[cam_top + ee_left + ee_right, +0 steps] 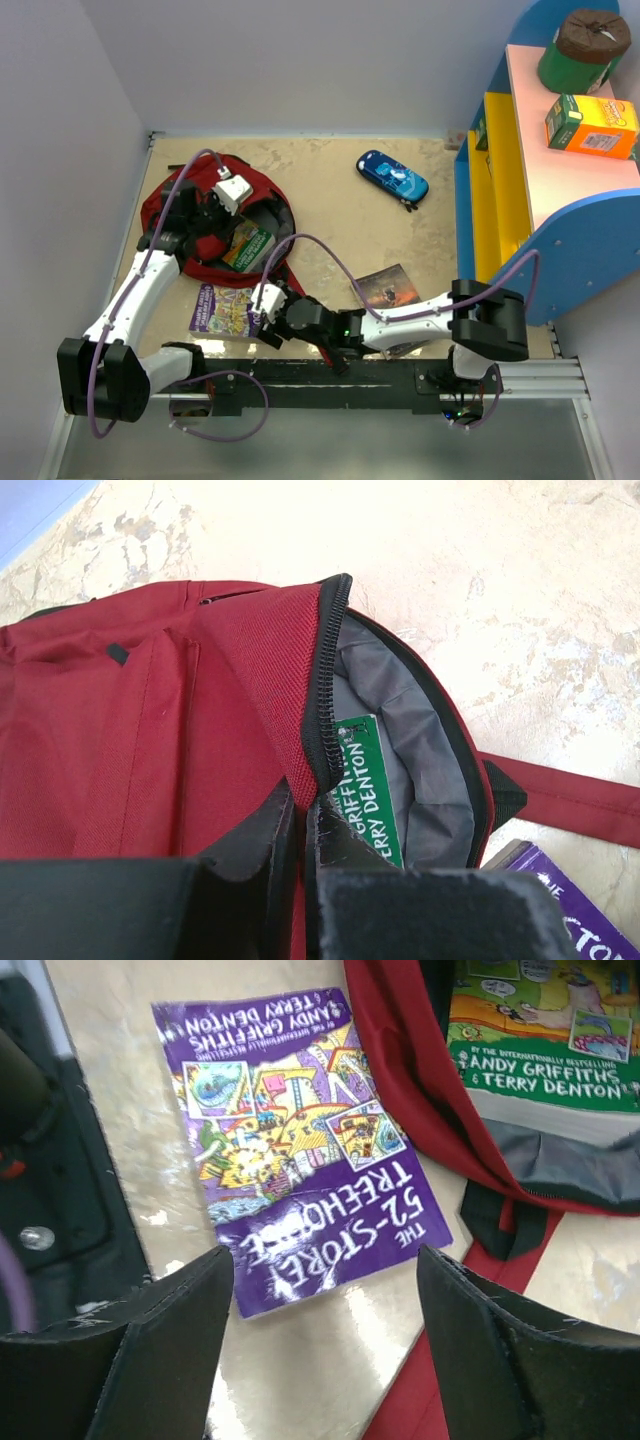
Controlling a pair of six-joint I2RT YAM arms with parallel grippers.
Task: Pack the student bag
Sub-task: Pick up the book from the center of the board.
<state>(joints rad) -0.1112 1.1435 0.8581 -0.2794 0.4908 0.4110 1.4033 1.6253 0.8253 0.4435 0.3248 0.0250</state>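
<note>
The student bag (170, 205) lies at the left of the table, its dark-red flap lifted off the grey lining (430, 770). My left gripper (218, 212) is shut on the flap's zipper edge (320, 720) and holds the mouth apart. A green book (248, 245) lies inside the opening (365, 780). My right gripper (262, 312) is moving, open, a hand's width above the table, fingers (170, 1330) apart over the near corner of a purple book (300, 1130) that lies flat beside the bag (400, 1070). Nothing is between its jaws (325, 1300).
A blue pencil case (392, 178) lies at the back middle. A dark-covered book (385, 288) lies near my right arm. A blue and yellow shelf (500, 180) at the right carries a green cylinder (580, 50) and an orange box (592, 125). A red strap (580, 800) trails on the table.
</note>
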